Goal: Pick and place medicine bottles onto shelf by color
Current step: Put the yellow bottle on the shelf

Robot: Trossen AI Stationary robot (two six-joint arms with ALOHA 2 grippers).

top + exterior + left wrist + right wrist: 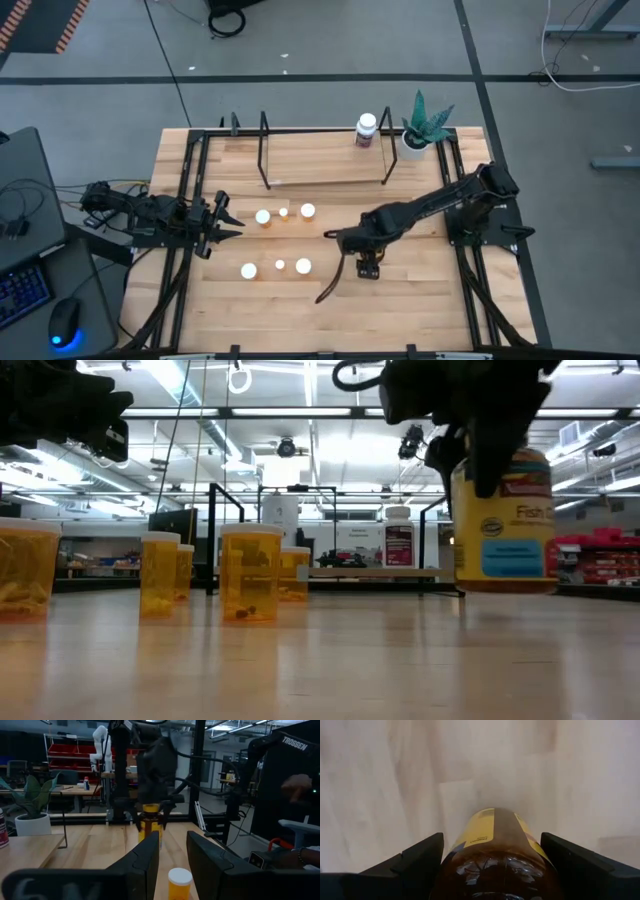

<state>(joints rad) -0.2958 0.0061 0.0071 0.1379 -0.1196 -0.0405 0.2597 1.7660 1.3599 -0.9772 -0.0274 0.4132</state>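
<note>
My right gripper point(370, 262) is shut on the dark amber bottle point(503, 520) with a yellow label, right of the table's middle. Six small orange bottles with white caps stand on their bases in two rows: a far row point(284, 212) and a near row point(280, 266). The white bottle point(366, 130) stands on the right end of the shelf point(320, 165) at the far side. My left gripper point(232, 218) is open and empty, left of the orange bottles, pointing toward them; one orange bottle point(179, 882) shows just beyond its fingers. My right gripper holds the amber bottle by its top end point(495, 870), pinched between the two fingers point(420, 857), one on each side. The fingers come from above, pointing down. The bottle hangs upright below them, its base point(503, 588) a little above the table; the yellow lid shows between the fingers.
A white pot with a green plant point(420, 135) stands right of the shelf at the far right corner. Black rails point(190, 200) run along the table's left and right sides. Bare tabletop point(420, 290) lies near and right of my right gripper.
</note>
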